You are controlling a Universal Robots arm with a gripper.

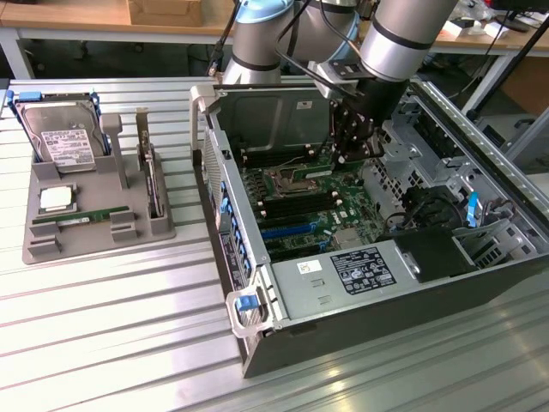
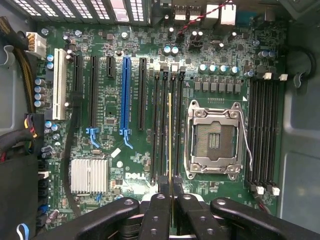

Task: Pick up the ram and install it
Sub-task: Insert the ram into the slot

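My gripper [image 2: 171, 201] is shut on the ram [image 2: 169, 145], which I see edge-on as a thin green-gold strip between the two black fingers [image 2: 158, 212]. The strip lies lengthwise over the row of black memory slots [image 2: 156, 125], beside the empty CPU socket [image 2: 214, 137]. Whether it touches a slot I cannot tell. In the exterior view the gripper [image 1: 350, 144] hangs low inside the open computer case [image 1: 257, 343], just above the motherboard. A second ram stick [image 1: 81, 218] lies in the grey tray [image 1: 34, 247].
The tray at the exterior view's left also holds a hard drive [image 1: 60, 137], a silver CPU chip [image 1: 56, 199] and an upright card [image 1: 152, 184]. Case walls, drive bays [image 1: 446, 137] and the power supply [image 1: 360, 270] hem in the motherboard. More memory slots [image 2: 262, 130] flank the socket.
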